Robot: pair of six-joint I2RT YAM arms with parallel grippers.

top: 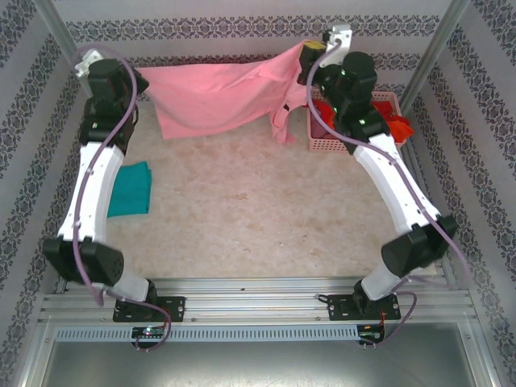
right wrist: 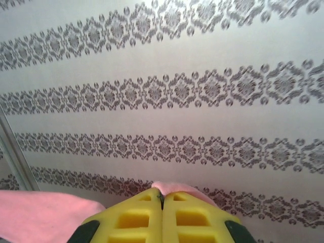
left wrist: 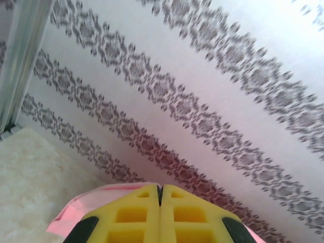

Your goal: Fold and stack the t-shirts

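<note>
Beige table point(top: 258, 210), left gripper point(left wrist: 160, 188) and right gripper point(right wrist: 162, 195) pinching pink t-shirt point(top: 214, 93)

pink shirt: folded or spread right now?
Spread. The pink shirt hangs unfolded as a wide sheet, stretched between the left hand and the right hand, both shut on its cloth.

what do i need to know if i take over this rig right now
Left end effector: shut on one end of the pink t-shirt.
Right end effector: shut on the other end; the shirt hangs spread between them over the table's far side.
Teal t-shirt: lies at the table's left, apparently folded.
Red cloth: in the basket at far right.
Done: probably the teal one. Left: lay down and fold the pink, stack it, then the basket's contents.
</note>
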